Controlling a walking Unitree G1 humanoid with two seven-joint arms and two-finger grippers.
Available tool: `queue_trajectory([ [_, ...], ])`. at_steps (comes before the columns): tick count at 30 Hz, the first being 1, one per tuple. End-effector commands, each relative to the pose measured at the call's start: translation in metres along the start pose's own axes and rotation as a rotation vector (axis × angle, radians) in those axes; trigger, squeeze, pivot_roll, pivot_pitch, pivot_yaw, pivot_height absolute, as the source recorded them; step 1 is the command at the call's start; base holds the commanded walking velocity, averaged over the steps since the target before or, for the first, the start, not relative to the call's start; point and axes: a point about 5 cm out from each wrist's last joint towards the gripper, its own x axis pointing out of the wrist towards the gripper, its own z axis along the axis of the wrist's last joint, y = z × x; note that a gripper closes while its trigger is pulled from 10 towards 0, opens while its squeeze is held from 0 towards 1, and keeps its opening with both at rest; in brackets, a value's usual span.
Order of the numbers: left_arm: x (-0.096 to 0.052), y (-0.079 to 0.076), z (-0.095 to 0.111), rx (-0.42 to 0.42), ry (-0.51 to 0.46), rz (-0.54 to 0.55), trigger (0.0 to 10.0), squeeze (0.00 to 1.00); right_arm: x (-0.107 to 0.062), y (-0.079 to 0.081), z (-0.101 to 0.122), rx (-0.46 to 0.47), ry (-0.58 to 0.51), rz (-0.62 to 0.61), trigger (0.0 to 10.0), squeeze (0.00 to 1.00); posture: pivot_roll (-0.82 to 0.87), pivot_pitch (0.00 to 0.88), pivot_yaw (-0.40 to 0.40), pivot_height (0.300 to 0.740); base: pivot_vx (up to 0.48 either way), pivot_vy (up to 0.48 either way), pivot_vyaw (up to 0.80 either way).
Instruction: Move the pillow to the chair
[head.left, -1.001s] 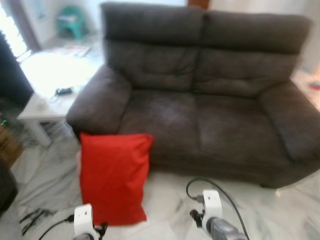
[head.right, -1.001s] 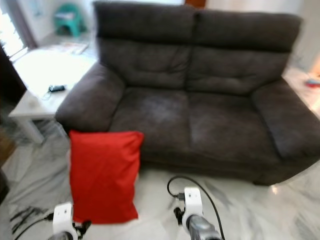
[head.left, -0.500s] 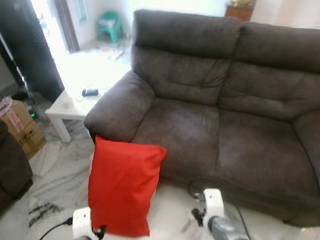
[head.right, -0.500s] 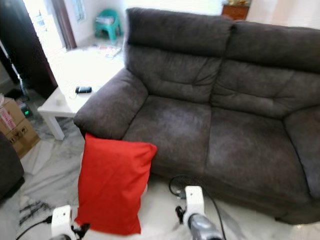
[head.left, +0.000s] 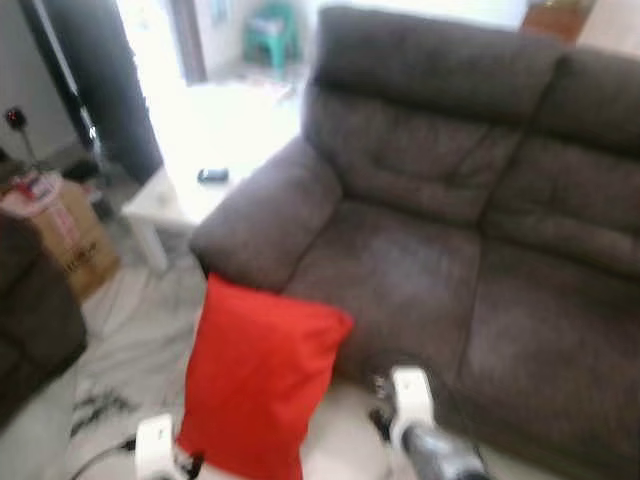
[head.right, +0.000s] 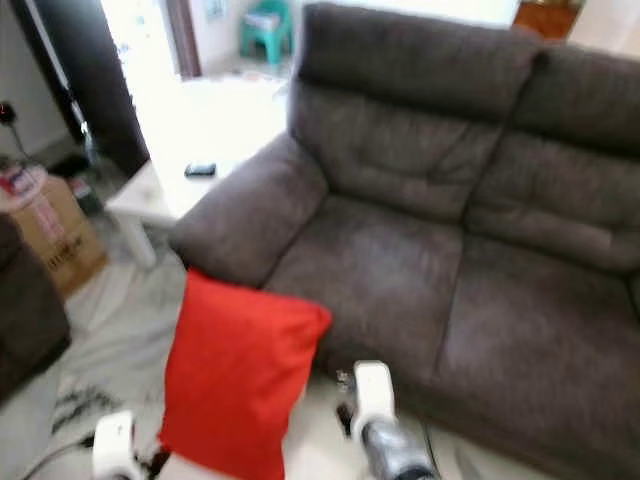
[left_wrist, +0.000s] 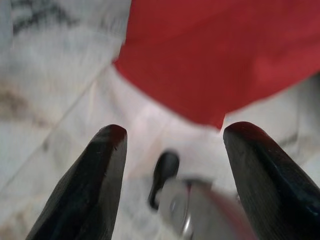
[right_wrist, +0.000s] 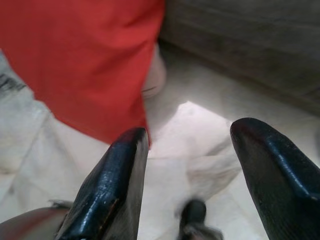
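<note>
One red pillow (head.left: 262, 385) stands upright on the marble floor (head.left: 130, 340), leaning against the front of the dark sofa (head.left: 450, 230) below its left armrest. Left of the sofa stands a white side table (head.left: 190, 185) carrying a small dark object (head.left: 212, 175) too blurred to identify. A cardboard box (head.left: 70, 235) sits on the floor further left, its contents too blurred to make out. A teal chair (head.left: 268, 30) stands in the bright background, well apart from the pillow.

Both arms are held low, their white wrist housings showing at the lower edge of the head views. The left gripper (left_wrist: 172, 145) is just beside the pillow's lower left corner; its two black fingers (left_wrist: 92, 180) are spread apart, with the floor and the pillow's lower edge between them, touching nothing. The right gripper (right_wrist: 190, 150) is on the pillow's right side, before the sofa base; its fingers (right_wrist: 112, 185) are likewise spread, released, with pale floor between them and the pillow near the one finger.
</note>
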Motion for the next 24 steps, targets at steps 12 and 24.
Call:
queue_trajectory([
  [12,-0.0003,-0.0065,-0.0057,-0.007,0.015,-0.016,10.0,0.00,-0.0020,-0.0139,-0.0039,0.014,0.012,-0.040,10.0,0.00,0.10,0.002,-0.058,0.740,0.286,0.000,0.62],
  [24,-0.0004,-0.0062,-0.0063,-0.002,0.017,-0.008,10.0,0.00,-0.0021,-0.0144,-0.0034,-0.010,0.011,-0.036,10.0,0.00,0.10,0.004,-0.058,0.740,0.185,0.000,0.47],
])
